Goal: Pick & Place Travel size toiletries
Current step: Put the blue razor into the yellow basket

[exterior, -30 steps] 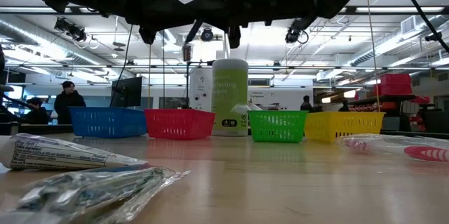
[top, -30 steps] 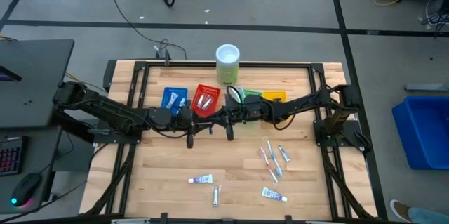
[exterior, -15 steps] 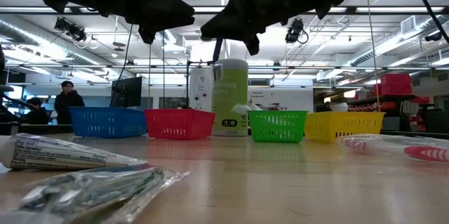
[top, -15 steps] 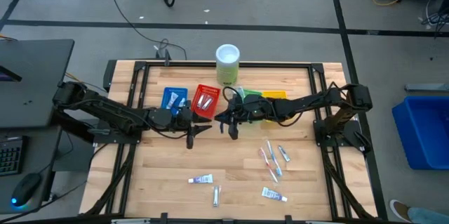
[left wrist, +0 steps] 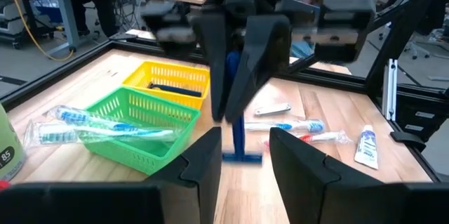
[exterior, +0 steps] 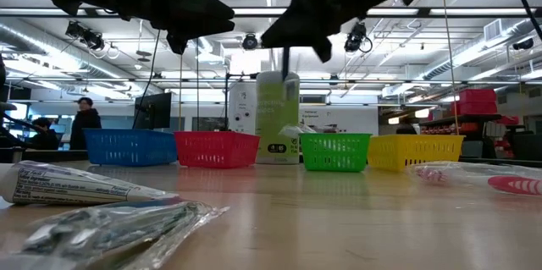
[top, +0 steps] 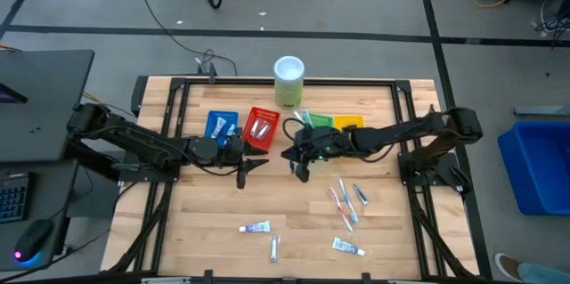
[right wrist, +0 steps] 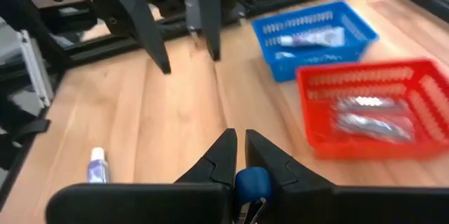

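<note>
1. The right gripper (top: 301,170) holds a blue-handled razor (left wrist: 237,140), its fingers closed tight on the handle; the razor hangs head-down above the bench (top: 294,213).
2. Over the last second this gripper has drawn away from the left gripper (top: 242,175) toward the bench centre.
3. The left gripper hangs beside the red tray (top: 261,127), its fingers spread and empty. Likely a handover just completed.
4. Judgement: next comes placing, possibly in the yellow tray (top: 348,124). Loose toiletries (top: 346,202) lie unsorted near the front.

overhead, table-level, two wrist views
</note>
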You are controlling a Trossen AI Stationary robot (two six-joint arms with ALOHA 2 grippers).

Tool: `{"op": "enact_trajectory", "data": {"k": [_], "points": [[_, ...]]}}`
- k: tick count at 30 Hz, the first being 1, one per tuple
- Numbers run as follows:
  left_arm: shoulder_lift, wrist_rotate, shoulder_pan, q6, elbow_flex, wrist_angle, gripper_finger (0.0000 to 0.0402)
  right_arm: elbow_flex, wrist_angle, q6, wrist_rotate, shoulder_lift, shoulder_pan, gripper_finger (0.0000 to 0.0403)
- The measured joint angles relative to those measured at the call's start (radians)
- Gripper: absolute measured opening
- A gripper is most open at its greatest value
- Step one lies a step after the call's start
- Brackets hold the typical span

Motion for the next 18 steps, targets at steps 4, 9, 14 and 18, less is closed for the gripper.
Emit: {"op": "enact_trajectory", "data": {"k": [4,9,14,18], "points": [[0.0,0.0,0.0,-0.003,0.0,0.0,0.013,0.0,-0.171,0.041,0.127,-0.084,0.026,0.0025],[0.0,0.0,0.0,-0.004,0.0,0.0,0.013,0.001,-0.417,0.128,0.303,-0.196,0.056,0.0025],[0.001,0.0,0.0,-0.005,-0.001,0.002,0.013,0.001,-0.61,0.223,0.422,-0.27,0.073,0.0026],[0.001,0.0,0.0,-0.005,-0.001,0.004,0.0129,0.001,-0.703,0.29,0.459,-0.291,0.074,0.0026]]}}
